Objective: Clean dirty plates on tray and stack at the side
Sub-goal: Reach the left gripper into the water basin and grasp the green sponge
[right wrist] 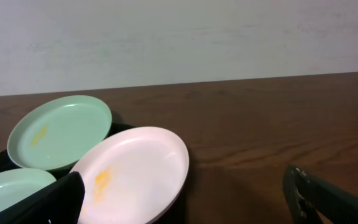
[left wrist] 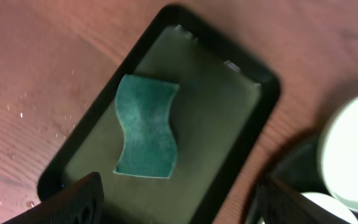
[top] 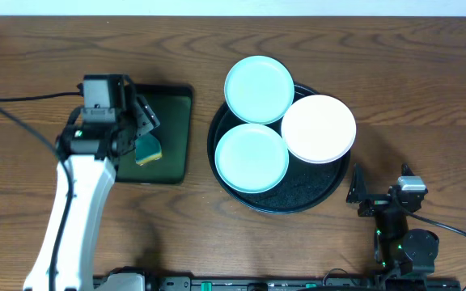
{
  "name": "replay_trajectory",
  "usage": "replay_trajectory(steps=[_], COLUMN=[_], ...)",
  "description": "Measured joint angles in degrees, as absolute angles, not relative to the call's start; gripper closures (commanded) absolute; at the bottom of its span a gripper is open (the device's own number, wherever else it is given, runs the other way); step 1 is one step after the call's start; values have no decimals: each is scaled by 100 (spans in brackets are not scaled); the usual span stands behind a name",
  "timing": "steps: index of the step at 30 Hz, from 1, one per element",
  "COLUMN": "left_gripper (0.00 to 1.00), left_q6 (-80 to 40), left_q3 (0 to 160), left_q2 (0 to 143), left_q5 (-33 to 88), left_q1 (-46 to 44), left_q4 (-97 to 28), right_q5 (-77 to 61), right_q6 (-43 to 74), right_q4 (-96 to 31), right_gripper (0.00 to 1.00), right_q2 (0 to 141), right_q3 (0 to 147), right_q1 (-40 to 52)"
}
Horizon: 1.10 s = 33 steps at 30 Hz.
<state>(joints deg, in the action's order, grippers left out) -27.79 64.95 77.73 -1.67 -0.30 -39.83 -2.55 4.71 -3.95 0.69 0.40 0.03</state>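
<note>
- Overhead: the left gripper [top: 138,128] hangs over the small tray [top: 176,105] with its jaws spread and nothing in them; the arm hides that tray's left edge and part of the sponge [top: 147,150] lying inside
- The round tray [top: 298,194] sits mid-table and carries all three plates, which cover most of its floor: the far mint plate [top: 259,89] juts over the back rim, the near mint plate [top: 252,158] lies fully inside, and the white plate [top: 318,128] juts over the right rim
- The right gripper [top: 360,194] is just beside the round tray's front right rim, jaws wide and empty; it is dark against the lighter wood and easy to make out
- Left wrist: a blurred picture; the wavy green sponge [left wrist: 146,127] shows whole in the middle of the small tray [left wrist: 260,81], beyond the two fingers [left wrist: 73,202], which are cut off at the bottom edge; a plate is cut off at the right edge, and droplets [left wrist: 17,106] dot the table on the left
- Right wrist: only the fingers [right wrist: 48,205] show, in the bottom corners; the white plate [right wrist: 135,177] bears an orange smear [right wrist: 102,179], the far mint plate [right wrist: 61,130] a faint yellow one, and the near mint plate [right wrist: 11,190] is cut by the corner and partly behind a finger; a pale wall [right wrist: 179,37] closes the back
</note>
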Motion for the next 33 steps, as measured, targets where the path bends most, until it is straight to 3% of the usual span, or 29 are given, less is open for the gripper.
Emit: replay_trajectory(steps=[13,27,29,33], left_gripper=[20,23,29,67], left_q6=[-3496,-3142,-3030,-2770], left_q3=[6497,6497,6497,6497], left_q2=[9797,10578,10626,10779], left_q5=[-322,30,73,117], left_q1=[440,440,440,440], left_q4=[-3551,-3295,-3227,-3065], right_q5=[-252,-252,-255,-255], right_q6=[471,471,471,471], right_q4=[-397,-395,-395,-397], right_gripper=[1,1,1,1], right_q2=[69,69,69,69], right_q3=[40,40,40,40], right_q1=[3,3,3,3])
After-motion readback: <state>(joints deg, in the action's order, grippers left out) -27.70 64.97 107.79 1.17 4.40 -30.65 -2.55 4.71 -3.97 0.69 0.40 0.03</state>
